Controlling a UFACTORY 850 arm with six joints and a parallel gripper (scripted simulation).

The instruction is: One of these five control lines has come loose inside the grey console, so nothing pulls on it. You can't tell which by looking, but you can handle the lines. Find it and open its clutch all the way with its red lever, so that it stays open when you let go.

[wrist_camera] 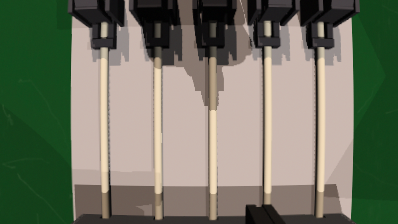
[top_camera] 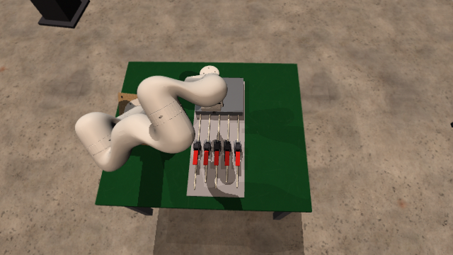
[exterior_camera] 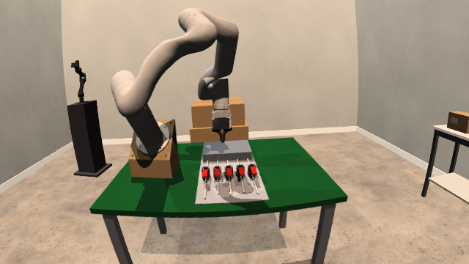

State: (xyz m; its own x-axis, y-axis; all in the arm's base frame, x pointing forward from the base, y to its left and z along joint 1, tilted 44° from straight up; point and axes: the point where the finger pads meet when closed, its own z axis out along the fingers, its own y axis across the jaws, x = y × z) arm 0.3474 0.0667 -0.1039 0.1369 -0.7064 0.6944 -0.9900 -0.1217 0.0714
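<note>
The grey console (top_camera: pixel 226 95) sits at the back of a pale board (top_camera: pixel 216 166) on the green table. Five cream lines (top_camera: pixel 219 127) run straight from it to five black clutches with red levers (top_camera: pixel 216 156), which all lie alike. My gripper (exterior_camera: pixel 222 138) is shut and empty, hanging just above the console's front part. In the wrist view the shut fingertips (wrist_camera: pixel 260 215) show at the bottom edge, beside the fourth line from the left (wrist_camera: pixel 267 120). The clutches (wrist_camera: pixel 212 15) line the top of that view. In the overhead view the arm hides the gripper.
The arm's wooden base block (exterior_camera: pixel 153 154) stands at the table's left rear. Cardboard boxes (exterior_camera: pixel 218 119) are stacked behind the table. A black pedestal (exterior_camera: pixel 88 137) stands on the floor to the left, and a side table (exterior_camera: pixel 451 154) to the right.
</note>
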